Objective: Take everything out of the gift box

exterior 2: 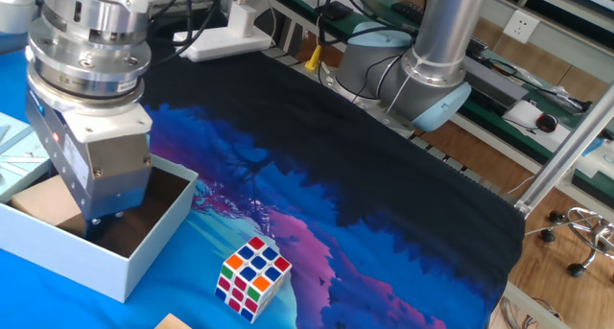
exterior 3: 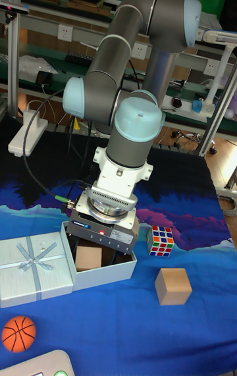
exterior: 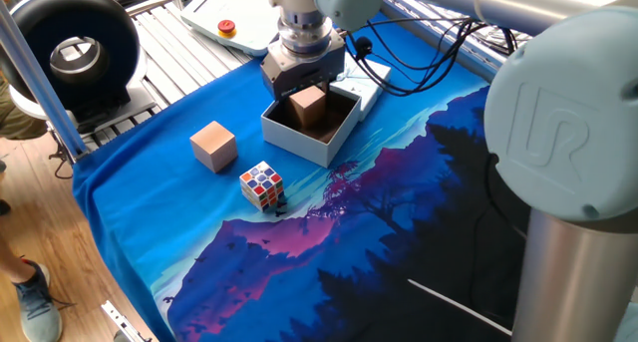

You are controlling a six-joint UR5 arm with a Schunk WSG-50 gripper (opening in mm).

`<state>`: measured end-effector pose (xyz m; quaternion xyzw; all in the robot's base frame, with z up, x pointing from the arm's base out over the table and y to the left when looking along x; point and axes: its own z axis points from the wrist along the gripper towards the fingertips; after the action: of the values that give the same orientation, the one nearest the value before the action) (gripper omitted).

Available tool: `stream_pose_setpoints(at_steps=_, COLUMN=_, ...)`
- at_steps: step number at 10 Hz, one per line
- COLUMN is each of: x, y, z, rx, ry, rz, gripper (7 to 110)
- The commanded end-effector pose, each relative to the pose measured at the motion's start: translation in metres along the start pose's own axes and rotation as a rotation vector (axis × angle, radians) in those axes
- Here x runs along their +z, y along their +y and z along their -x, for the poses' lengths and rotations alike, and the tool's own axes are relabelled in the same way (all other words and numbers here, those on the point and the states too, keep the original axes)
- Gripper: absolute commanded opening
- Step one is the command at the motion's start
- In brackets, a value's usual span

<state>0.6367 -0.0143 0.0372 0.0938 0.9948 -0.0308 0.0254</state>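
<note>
The gift box [exterior: 324, 143] stands on the blue cloth, pale outside and dark brown inside. In it sits a plain brownish-tan cube [exterior: 308, 109], seen again as the cube [exterior 2: 42, 205] and the cube [exterior 3: 88, 257]. My gripper [exterior: 302, 80] reaches down into the box right against that cube. Its fingers are hidden behind the gripper's body and the box wall [exterior 2: 92, 258], so the jaws cannot be judged. The puzzle cube [exterior: 262, 184] lies outside the box on the cloth, also visible as the puzzle cube [exterior 2: 253, 276] and the puzzle cube [exterior 3: 161, 241].
A paler pinkish-tan cube [exterior: 213, 146] rests on the cloth left of the box. The ribboned pale-blue lid [exterior 3: 33, 268] lies beside the box. A small basketball [exterior 3: 18, 334] sits near the lid. A black fan [exterior: 75, 53] stands beyond the table's left edge.
</note>
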Motion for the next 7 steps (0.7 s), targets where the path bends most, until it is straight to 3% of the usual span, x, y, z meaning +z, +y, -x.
stream_pose_setpoints(at_steps=1, x=-0.001, y=0.005, z=-0.007, rx=-0.025, ry=0.027, rz=0.043, gripper=22)
stream_pose_setpoints(at_steps=4, x=-0.001, y=-0.001, z=-0.003, rx=-0.031, ry=0.017, rz=0.039, gripper=22)
stream_pose_setpoints(at_steps=7, x=-0.009, y=0.012, z=-0.006, rx=-0.019, ry=0.019, rz=0.055, gripper=22)
